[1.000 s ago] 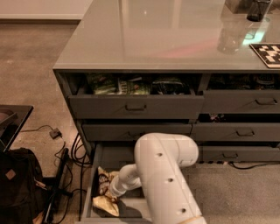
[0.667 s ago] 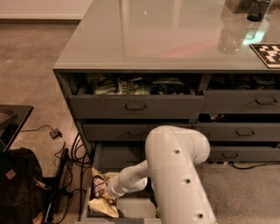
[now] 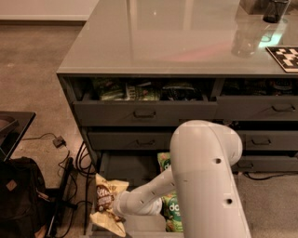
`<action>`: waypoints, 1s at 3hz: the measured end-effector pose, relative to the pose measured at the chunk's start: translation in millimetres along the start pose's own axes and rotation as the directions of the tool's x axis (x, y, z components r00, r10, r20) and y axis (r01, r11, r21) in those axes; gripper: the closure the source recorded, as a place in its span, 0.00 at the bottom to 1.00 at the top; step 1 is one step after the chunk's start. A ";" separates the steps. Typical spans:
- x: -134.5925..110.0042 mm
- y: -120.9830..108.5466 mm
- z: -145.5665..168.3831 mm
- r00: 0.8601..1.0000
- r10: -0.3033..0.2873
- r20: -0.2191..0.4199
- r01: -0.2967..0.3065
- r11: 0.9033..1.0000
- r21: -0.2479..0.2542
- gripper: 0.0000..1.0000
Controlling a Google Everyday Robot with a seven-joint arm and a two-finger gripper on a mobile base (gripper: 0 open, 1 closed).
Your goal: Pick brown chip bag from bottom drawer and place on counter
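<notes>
Arm (image 3: 205, 181) fills the foreground, white, bent down and left over the bottom drawer (image 3: 130, 168), which is pulled out. Pincer (image 3: 117, 209) sits above the drawer's left front, right against the brown chip bag (image 3: 106, 199); clamped on it. Bag is held roughly upright above the drawer's left side, dark panel facing the camera, crumpled lower end near the front corner. Green snack bags (image 3: 173, 211) lie in the same drawer just right of the wrist, partly behind the arm. Black backpack (image 3: 18, 195) and loose cables (image 3: 77, 162) on the floor to the left. Top drawer (image 3: 144, 113) is ajar, green packets (image 3: 125, 90) visible inside. Tabletop (image 3: 163, 42) above is glossy grey-green; clear glass (image 3: 245, 39), dark cup (image 3: 275, 10) and a checker marker (image 3: 285, 58) sit at its far right
</notes>
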State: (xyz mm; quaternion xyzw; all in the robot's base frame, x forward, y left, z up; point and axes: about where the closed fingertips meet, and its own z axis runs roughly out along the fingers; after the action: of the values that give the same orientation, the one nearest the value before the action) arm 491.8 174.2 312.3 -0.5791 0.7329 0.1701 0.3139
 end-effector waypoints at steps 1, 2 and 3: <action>-19.2 10.0 -44.8 0.999 0.002 -0.044 0.001 0.998 0.057 1.00; -30.3 26.3 -86.2 0.991 0.013 -0.132 -0.005 0.998 0.056 1.00; -52.3 14.4 -108.1 0.991 0.035 -0.133 -0.021 0.994 0.103 1.00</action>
State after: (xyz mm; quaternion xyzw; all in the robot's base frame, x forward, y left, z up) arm 456.5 150.7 425.6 -0.5623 0.7681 0.0976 0.2905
